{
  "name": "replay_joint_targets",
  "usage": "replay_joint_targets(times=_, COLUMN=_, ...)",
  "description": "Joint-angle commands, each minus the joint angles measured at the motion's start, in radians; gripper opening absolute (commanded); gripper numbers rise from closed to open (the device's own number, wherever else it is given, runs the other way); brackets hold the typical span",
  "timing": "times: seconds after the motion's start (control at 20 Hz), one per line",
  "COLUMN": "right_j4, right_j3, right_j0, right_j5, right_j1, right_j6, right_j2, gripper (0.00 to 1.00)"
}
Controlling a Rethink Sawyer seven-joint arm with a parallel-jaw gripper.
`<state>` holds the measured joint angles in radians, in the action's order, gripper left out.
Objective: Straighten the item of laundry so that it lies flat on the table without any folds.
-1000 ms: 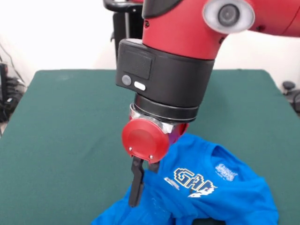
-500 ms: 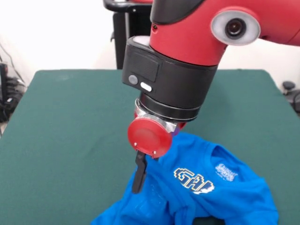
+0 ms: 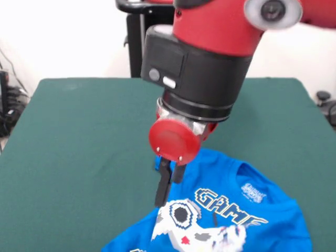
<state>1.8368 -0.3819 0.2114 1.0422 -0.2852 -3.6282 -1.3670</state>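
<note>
Bright white wall (image 3: 68, 37) behind; dark cables (image 3: 11, 113) at left edge.

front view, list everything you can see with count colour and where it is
bright blue short-sleeved T-shirt with white game controller print and "GAME" lettering: one, blue, lower right of the table, bottom cut off by the picture edge
dark green cloth-topped table: one, green, fills most of the view
black stand: one, behind the table, top centre
red and black arm: one, coming down from the top
end effector: one, black, just above the shirt's left part
</note>
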Motion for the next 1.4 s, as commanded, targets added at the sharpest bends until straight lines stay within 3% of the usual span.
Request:
replay_joint_targets(times=0.05, right_j4=-0.112, right_j3=-0.008, right_j0=0.011, right_j5=-0.070, right_j1=0.075, right_j6=0.017, right_j2=0.085, gripper=1.00)
replay_joint_targets(times=0.4, right_j4=-0.171, right_j3=0.003, right_j0=0.005, right_j5=-0.151, right_j1=0.087, right_j6=0.020, right_j2=0.094, gripper=1.00)
replay_joint_targets(times=0.75, right_j4=-0.149, right_j3=-0.020, right_j0=0.010, right_j5=-0.072, right_j1=0.067, right_j6=0.049, right_j2=0.081, gripper=1.00)
replay_joint_targets(times=1.1, right_j4=-0.099, right_j3=-0.016, right_j0=0.018, right_j5=0.156, right_j1=0.029, right_j6=0.047, right_j2=0.073, gripper=1.00)
replay_joint_targets(times=1.4, right_j4=-0.120, right_j3=0.000, right_j0=0.023, right_j5=0.298, right_j1=0.027, right_j6=0.045, right_j2=0.107, gripper=1.00)
